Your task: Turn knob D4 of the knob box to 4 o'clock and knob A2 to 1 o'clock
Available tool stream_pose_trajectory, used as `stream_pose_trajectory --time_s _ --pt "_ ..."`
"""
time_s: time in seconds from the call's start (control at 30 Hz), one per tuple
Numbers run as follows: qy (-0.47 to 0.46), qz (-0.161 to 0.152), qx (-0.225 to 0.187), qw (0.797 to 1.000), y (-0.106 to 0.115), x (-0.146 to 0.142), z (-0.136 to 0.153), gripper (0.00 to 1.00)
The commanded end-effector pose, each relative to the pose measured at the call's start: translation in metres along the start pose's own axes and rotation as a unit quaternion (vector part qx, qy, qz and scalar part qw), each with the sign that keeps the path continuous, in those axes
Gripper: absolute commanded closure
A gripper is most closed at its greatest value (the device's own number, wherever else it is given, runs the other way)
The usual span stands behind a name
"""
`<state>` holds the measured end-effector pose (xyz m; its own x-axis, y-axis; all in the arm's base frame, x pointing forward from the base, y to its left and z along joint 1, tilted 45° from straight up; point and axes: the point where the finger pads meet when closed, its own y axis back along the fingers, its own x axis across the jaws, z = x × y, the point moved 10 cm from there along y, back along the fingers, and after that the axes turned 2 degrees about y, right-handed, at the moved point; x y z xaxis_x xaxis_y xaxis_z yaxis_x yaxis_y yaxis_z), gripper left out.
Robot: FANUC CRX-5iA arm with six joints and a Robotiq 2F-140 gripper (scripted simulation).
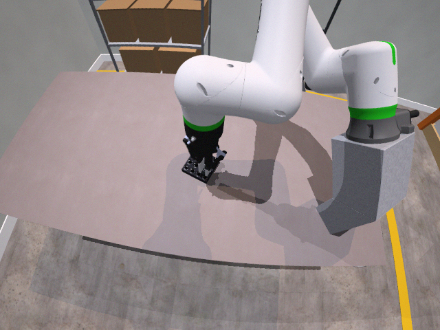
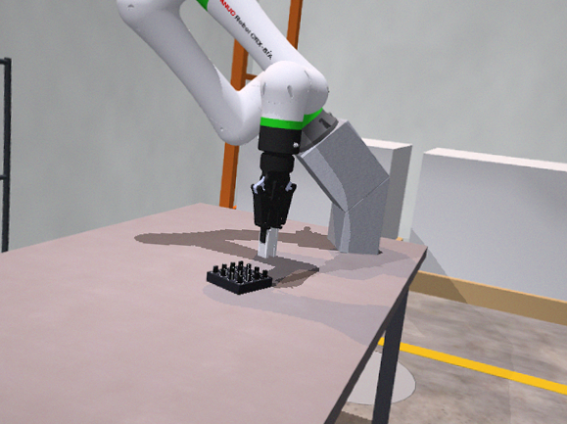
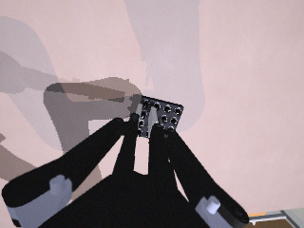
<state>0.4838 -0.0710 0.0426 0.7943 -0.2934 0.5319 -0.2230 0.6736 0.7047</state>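
The knob box [image 1: 190, 166] [image 2: 235, 278] [image 3: 171, 114] is a small black square block with several black knobs, standing on the pinkish table [image 1: 89, 141] [image 2: 111, 343] [image 3: 247, 71]. My gripper [image 1: 202, 163] [image 2: 268, 250] [image 3: 145, 111] points straight down and hangs a little above the box, toward its far side in the exterior view. Its fingers stand close together with a narrow gap and nothing between them. They touch no knob. The knobs' white lines and the printed names are too small to read.
The arm's grey pedestal [image 1: 369, 177] [image 2: 356, 195] stands at the table's far corner. A shelf with cardboard boxes [image 1: 152, 21] stands behind the table. The table's right edge [image 2: 393, 309] lies not far from the box.
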Motion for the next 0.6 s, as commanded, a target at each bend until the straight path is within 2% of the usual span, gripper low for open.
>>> stream_pose_trajectory --time_s 0.0,0.57 --pt "0.000 0.000 0.000 1.000 -0.004 0.000 0.000 0.88" --pt "0.000 0.000 0.000 1.000 -0.023 0.000 0.000 0.88"
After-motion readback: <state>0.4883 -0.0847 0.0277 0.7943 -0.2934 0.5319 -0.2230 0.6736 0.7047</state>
